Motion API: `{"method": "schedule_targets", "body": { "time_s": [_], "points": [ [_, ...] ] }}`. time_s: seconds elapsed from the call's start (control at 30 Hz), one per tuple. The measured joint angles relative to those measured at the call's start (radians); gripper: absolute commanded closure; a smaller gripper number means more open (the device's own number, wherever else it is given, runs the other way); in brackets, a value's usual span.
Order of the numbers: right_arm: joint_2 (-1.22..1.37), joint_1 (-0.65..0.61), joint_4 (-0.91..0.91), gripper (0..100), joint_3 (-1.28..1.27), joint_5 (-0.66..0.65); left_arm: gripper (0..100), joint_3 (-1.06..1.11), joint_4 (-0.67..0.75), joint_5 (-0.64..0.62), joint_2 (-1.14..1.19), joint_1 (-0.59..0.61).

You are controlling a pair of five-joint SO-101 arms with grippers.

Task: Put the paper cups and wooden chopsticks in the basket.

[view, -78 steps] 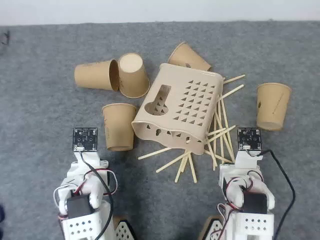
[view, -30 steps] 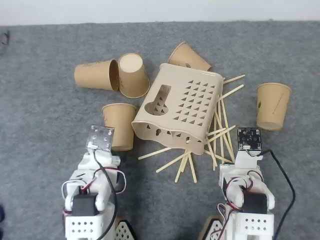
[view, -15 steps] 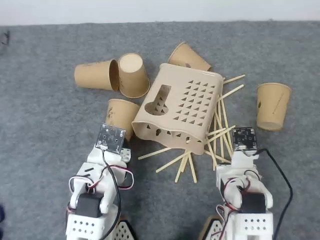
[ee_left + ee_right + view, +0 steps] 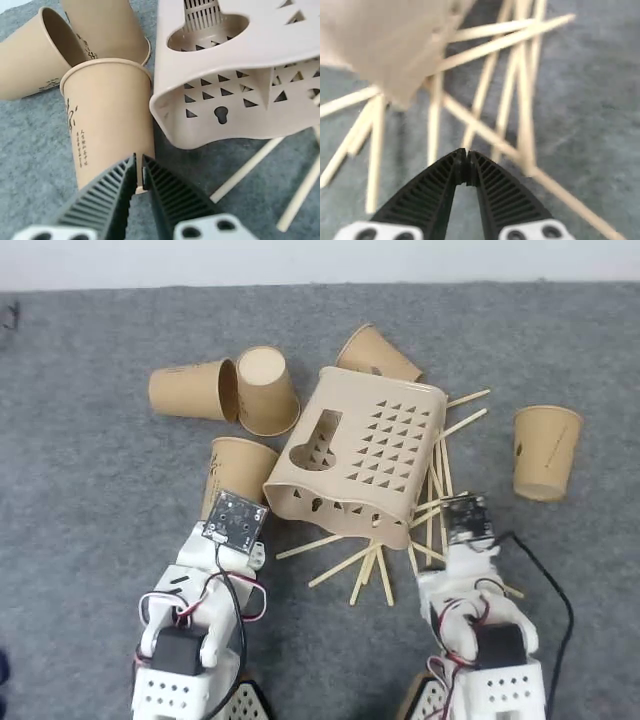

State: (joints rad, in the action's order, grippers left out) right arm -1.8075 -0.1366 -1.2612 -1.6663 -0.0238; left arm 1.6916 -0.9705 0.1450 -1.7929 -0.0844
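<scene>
The beige basket (image 4: pixel 360 455) lies on its side mid-table, also seen as the basket (image 4: pixel 240 75). Several paper cups lie on their sides: one cup (image 4: pixel 190 390) (image 4: pixel 265 390) at the back left beside one that stands upside down, one cup (image 4: pixel 375 352) behind the basket, one cup (image 4: pixel 545 450) at the right, one cup (image 4: pixel 238 470) against the basket's left side. Wooden chopsticks (image 4: pixel 432 505) are scattered at the basket's right and front. My left gripper (image 4: pixel 139 167) is shut and empty, just short of the nearest cup (image 4: pixel 107 120). My right gripper (image 4: pixel 466 162) is shut and empty above crossed chopsticks (image 4: pixel 485 100).
Grey carpet covers the table (image 4: pixel 90 500), with open room at the far left and front middle. Both arm bases (image 4: pixel 185 670) (image 4: pixel 490 660) stand at the front edge. A pale wall runs along the back.
My left arm swung forward and right to the cup beside the basket, and that cup shifted and tilted. My right arm moved slightly left over the chopsticks, some of which shifted.
</scene>
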Motion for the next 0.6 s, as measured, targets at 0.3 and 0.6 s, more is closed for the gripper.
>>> {"method": "schedule_targets", "body": {
  "time_s": [0.3, 0.6],
  "points": [
    [0.0, 0.275, 0.244, 98.9, 0.0, 0.0, 98, 0.0, 0.0, 0.0, 0.0, 0.0],
    [0.0, 0.439, 0.336, 82.2, 0.147, 0.0, 98, 0.0, 0.0, 0.003, 0.0, 0.0]
  ]
}}
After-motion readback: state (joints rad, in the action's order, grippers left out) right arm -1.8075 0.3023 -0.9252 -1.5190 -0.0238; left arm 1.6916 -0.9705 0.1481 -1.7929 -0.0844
